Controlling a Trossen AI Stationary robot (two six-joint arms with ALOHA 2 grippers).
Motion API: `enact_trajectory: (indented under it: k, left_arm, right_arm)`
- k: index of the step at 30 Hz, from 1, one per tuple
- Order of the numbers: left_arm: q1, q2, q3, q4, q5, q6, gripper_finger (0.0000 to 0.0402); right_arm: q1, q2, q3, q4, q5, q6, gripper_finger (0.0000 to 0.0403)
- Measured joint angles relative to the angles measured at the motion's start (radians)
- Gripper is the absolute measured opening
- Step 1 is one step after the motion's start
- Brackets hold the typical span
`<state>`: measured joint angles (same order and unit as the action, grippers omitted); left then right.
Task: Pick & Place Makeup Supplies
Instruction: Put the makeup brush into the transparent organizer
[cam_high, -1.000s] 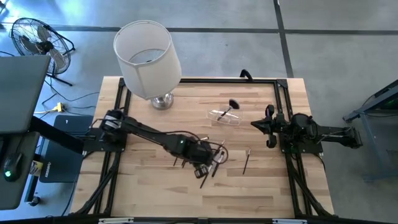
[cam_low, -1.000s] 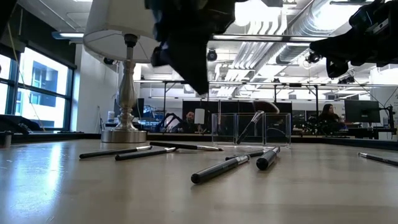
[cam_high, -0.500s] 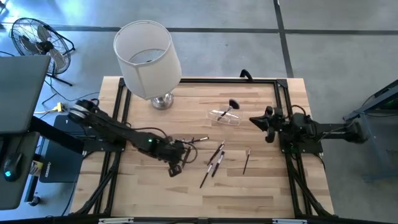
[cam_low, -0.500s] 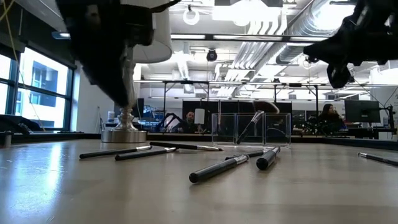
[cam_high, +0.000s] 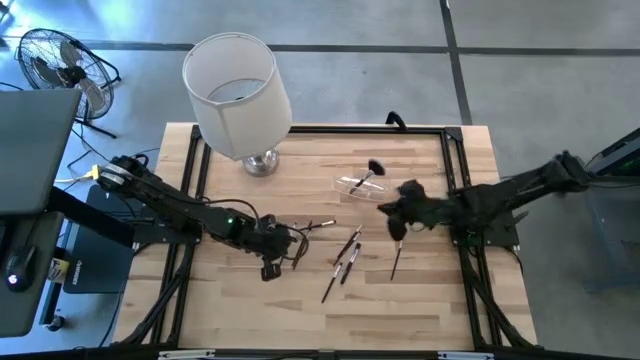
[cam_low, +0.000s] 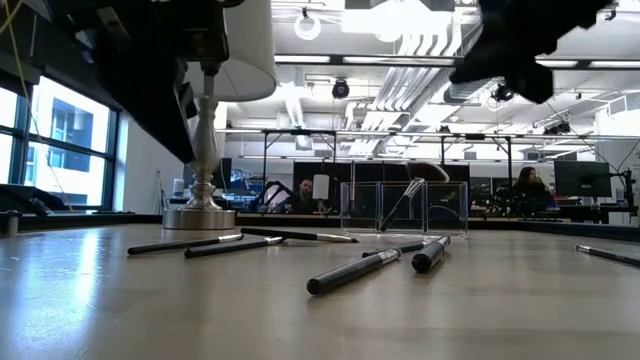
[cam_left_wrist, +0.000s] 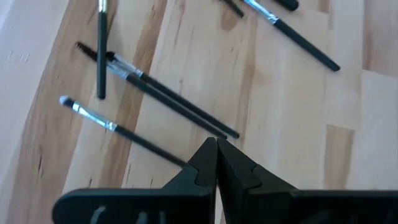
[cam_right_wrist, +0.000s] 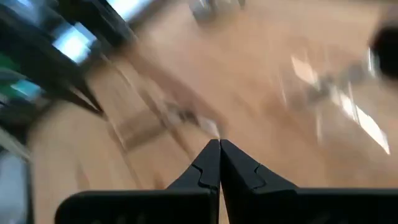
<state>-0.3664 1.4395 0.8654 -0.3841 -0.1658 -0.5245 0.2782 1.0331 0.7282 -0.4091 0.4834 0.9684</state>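
The left hand (cam_high: 268, 268) hangs low over the left-centre of the wooden tabletop (cam_high: 240, 310), its fingers pressed together with nothing between them; its own wrist view shows the two dark fingertips (cam_left_wrist: 216, 158) meeting at a point just above the wood. The right hand (cam_high: 397, 228) reaches in from the right edge toward the middle of the tabletop, also pinched shut and empty, and its wrist view is too smeared to say more than that its closed tips (cam_right_wrist: 219, 158) point across the wood. The makeup supplies lie loose on the tabletop: a small cluster of thin brushes (cam_high: 312, 226) just beside the left hand, three dark brushes (cam_high: 343, 262) lying close together near the centre, and a single thin brush (cam_high: 395, 262) just below the right hand. From the left wrist four of the slim brushes (cam_left_wrist: 165, 96) show ahead of the fingertips, one crossing two others and one with a pale tip (cam_left_wrist: 65, 101) lying apart. A brush with a fluffy dark head (cam_high: 374, 168) stands, as far as one can tell, in the small clear cup (cam_high: 360, 188) lying behind the right hand. A lamp with a white shade (cam_high: 236, 90) stands at the back left of the tabletop, and a fan (cam_high: 58, 62) sits on the floor beyond the left edge
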Motion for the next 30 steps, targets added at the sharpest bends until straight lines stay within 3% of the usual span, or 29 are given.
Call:
enact_trajectory:
  k: [5,9,13,20,30]
  left_arm:
    - [0.000,0.000,0.000,0.020,-0.002,0.045,0.0000]
    - [0.000,0.000,0.000,0.026,-0.002,0.049,0.0000]
    - [0.000,0.000,0.000,0.028,-0.002,0.068,0.0000]
    - [0.000,0.000,0.000,0.031,-0.001,0.099,0.0000]
    - [0.000,0.000,0.000,0.030,0.026,0.113,0.0000]
  right_arm:
    - [0.052,0.258,0.279,-0.546,-0.194,0.415,0.0000]
    - [0.145,0.428,0.428,-0.771,-0.250,0.622,0.0000]
    - [0.194,0.527,0.474,-0.778,-0.255,0.646,0.0000]
    - [0.204,0.609,0.449,-0.782,-0.386,0.905,0.0000]
    - [0.199,0.690,0.408,-0.693,-0.441,0.969,0.0001]
